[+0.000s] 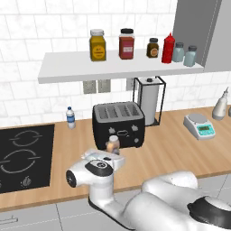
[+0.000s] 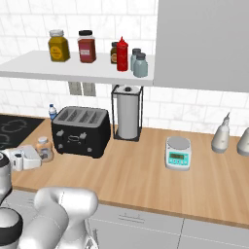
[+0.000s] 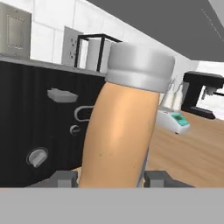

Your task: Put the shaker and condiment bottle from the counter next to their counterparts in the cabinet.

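Now the gripper (image 3: pixel 112 178) is closed on the condiment bottle (image 3: pixel 120 131), a dark finger (image 3: pixel 65 178) showing on either side of its base, and the bottle is held in the air just in front of the toaster (image 1: pixel 118 124), left of the middle. Doing this step well probably means continuing straight up first — the toaster face is close behind — and keeping the bottle upright on the long climb to the cabinet (image 1: pixel 122 67) shelf above. It belongs beside the red squeeze bottle (image 1: pixel 168 48) at the shelf's right end, where two shakers (image 1: pixel 185 54) already stand close together, so the free room there looks tight.

The bottle is a smooth orange-brown cylinder, rounded at the shoulder, under a plain grey cap (image 3: pixel 139 65) — slick-looking, so a low grip may let it tip. The toaster is glossy black with small grey knobs; the worktop is matte light wood.
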Controlling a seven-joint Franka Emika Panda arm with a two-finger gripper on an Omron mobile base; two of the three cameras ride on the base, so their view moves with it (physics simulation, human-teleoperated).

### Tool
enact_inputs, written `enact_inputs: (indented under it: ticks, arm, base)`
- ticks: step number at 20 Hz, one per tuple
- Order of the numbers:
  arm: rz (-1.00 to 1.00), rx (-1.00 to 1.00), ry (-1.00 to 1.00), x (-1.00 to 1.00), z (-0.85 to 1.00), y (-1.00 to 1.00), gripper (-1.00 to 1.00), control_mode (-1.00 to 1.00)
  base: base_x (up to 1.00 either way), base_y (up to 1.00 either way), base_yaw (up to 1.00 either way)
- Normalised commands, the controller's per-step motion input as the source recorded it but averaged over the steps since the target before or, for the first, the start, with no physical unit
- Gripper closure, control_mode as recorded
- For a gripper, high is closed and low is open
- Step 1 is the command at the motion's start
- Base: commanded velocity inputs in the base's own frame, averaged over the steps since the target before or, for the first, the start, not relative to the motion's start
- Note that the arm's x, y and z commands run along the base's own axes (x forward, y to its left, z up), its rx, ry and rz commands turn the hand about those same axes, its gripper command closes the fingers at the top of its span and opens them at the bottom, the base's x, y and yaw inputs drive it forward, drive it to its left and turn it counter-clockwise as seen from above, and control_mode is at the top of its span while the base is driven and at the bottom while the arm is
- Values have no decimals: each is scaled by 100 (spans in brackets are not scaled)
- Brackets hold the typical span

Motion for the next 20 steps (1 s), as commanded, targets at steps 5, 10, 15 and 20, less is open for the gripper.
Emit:
enact_inputs:
  ticks: [5, 10, 15, 20]
  arm:
    - [5, 0, 1, -61, 86, -22, 100, -100]
    - [1, 0, 3, -60, 74, -28, 100, -100]
    - [0, 0, 0, -67, 75, -37, 100, -100]
    - [0, 2, 0, -62, 86, -38, 100, -100]
  base:
    - [0, 0, 0]
    - [0, 0, 0]
    - [0, 0, 0]
    - [0, 0, 0]
